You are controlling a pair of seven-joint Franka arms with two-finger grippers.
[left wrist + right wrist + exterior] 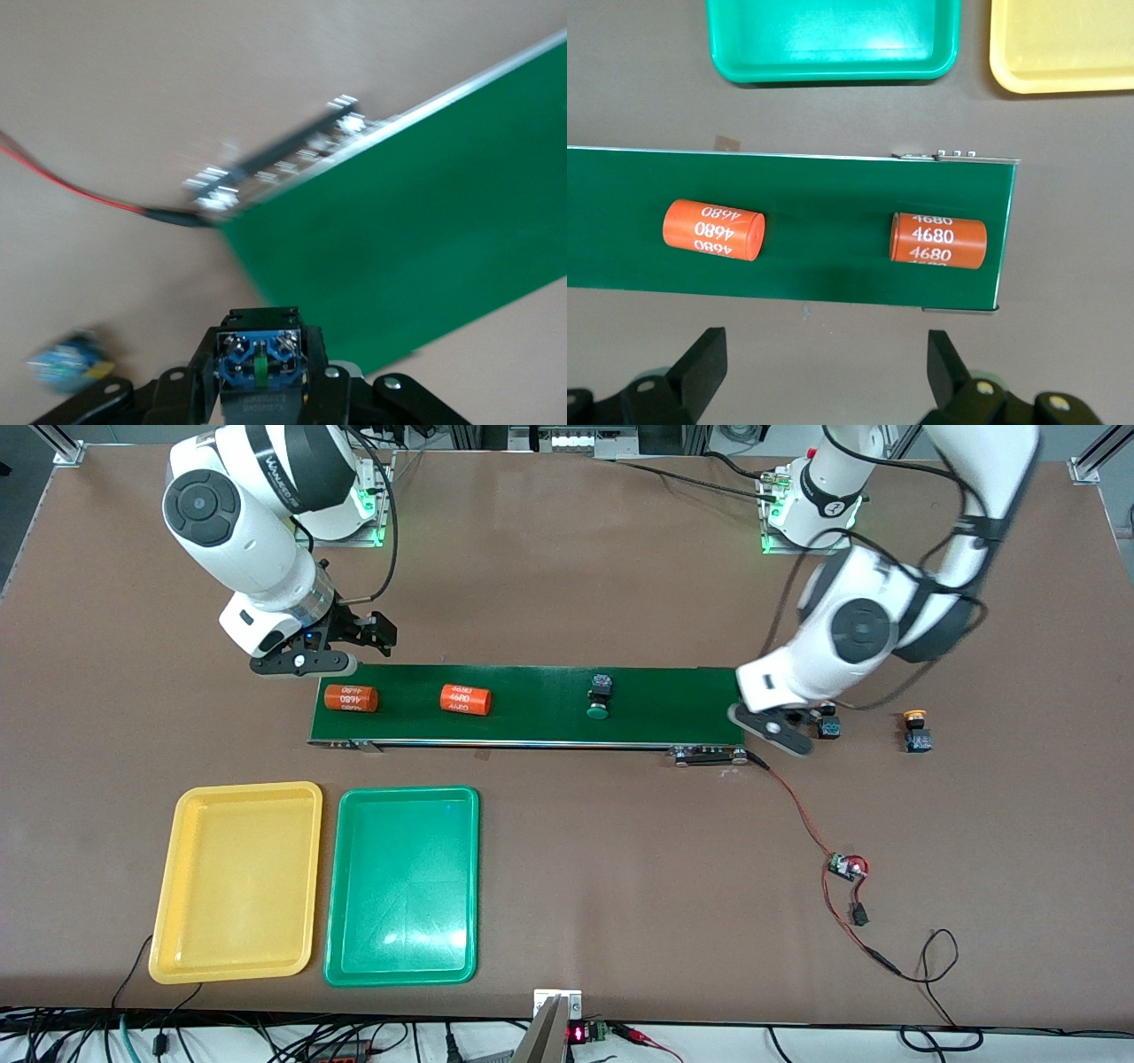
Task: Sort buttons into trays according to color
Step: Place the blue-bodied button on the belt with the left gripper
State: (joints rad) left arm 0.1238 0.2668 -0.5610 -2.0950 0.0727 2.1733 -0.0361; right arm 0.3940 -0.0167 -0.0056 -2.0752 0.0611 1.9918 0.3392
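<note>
A green-capped button (600, 696) lies on its side on the green belt (532, 707), toward the left arm's end of it. A yellow-capped button (916, 730) lies on its side on the bench (620, 868) past that end of the belt. Another button (260, 361) sits clamped in the left tool (819, 724), just off the belt's end; its blue-and-black underside shows in the left wrist view, but its cap is hidden, so the colour cannot be told. A blurred blue shape (69, 365) lies on the bench beside that tool: the fourth button.

The yellow tray (236, 882) and the green tray (403, 886) lie side by side nearer the front camera than the belt, toward the right arm's end, the yellow one outermost.

The right tool (354, 646) hangs over the bench just beside the belt's end, its fingers (702, 359) spread apart and holding nothing.

Two orange cylinders (351, 698) (466, 700) lie on the belt; their white print reads "4680". A red wire (802, 815) runs from the belt's end to a small circuit board (846, 866).
</note>
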